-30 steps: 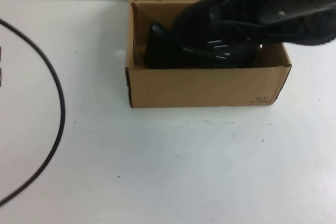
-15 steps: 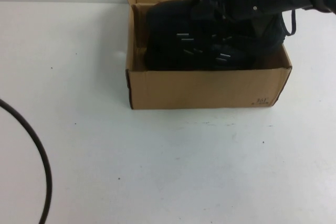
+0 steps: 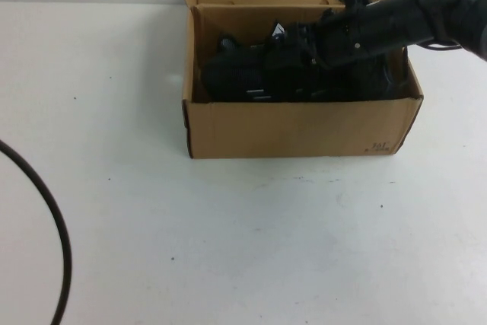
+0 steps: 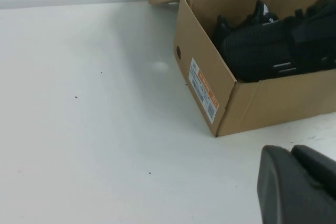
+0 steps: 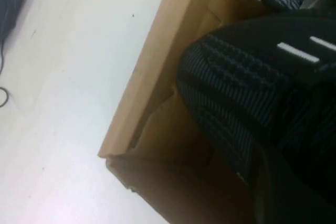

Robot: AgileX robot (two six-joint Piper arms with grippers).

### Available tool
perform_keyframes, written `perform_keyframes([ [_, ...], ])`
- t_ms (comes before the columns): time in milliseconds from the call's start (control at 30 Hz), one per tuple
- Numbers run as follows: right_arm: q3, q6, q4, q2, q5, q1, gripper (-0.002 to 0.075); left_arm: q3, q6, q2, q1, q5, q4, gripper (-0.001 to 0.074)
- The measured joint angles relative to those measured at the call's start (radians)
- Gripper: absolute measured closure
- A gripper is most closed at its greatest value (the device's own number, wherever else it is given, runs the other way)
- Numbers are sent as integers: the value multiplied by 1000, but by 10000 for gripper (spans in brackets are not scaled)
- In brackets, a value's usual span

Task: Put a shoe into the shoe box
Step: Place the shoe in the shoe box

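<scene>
Left claw: pressed together, parked over the near worktop, well left of the box.
Shoe: inside shoe box, long axis left-right.
Right claw: nearer, reaching in from the right, pinching the shoe.

Even, soft light; faint shadows; right wrist view blurred.

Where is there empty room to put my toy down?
White table in front of the shoe box, right of the black cable, is bare. Inside the box it's crowded: shoe plus right gripper. Left gripper is raised, off to the box's left.
</scene>
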Motion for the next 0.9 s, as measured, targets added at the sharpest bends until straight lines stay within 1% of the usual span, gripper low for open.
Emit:
perform_keyframes([
  [167, -2, 0, 9, 34, 25, 0, 658, 0, -4, 0, 0, -2, 0, 736],
  [233, -2, 0, 9, 46, 35, 0, 629, 0, -4, 0, 0, -2, 0, 736],
  [267, -2, 0, 9, 46, 36, 0, 587, 0, -4, 0, 0, -2, 0, 736],
  [367, -11, 0, 11, 46, 43, 0, 387, 0, -4, 0, 0, 3, 0, 736],
  [400, -22, 0, 7, 46, 48, -2, 333, 0, -4, 0, 0, 7, 0, 736],
  [467, -44, 20, -27, 46, 58, -4, 283, 0, -6, 0, 0, 16, 0, 736],
  [533, -76, 58, -96, 46, 68, -4, 277, 0, -6, 0, 0, 30, 0, 736],
  [733, -186, 202, -393, 9, 136, -4, 305, 0, -6, 0, 0, 41, 0, 736],
  [800, -225, 235, -441, -8, 180, -6, 309, 0, -6, 0, 0, 43, 0, 736],
  [900, -267, 248, -444, -26, 236, -10, 312, 0, -6, 0, 0, 43, 0, 736],
])
